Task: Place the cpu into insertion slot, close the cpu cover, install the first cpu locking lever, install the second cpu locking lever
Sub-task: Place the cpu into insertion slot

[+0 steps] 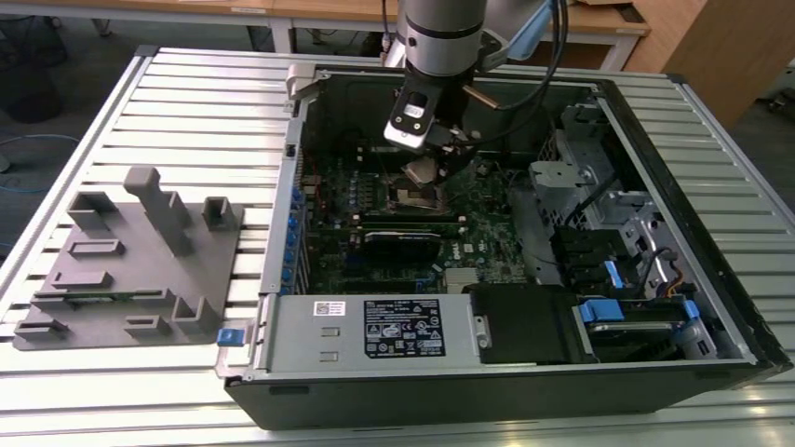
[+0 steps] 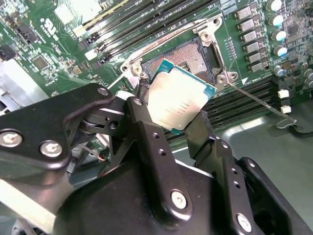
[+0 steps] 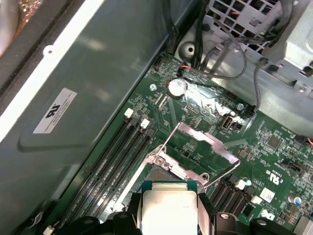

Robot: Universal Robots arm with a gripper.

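Second wrist view showed fingers (image 2: 149,132) clamping the cpu (image 2: 178,100) edgewise, likely sparing its contacts; the insertion slot (image 2: 188,56) lay just beyond their tips.

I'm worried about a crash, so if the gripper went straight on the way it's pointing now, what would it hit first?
Most likely the insertion slot, which lies open just ahead of the cpu that the gripper holds. The cpu's leading edge would probably touch before the gripper does. Depth is hard to judge.
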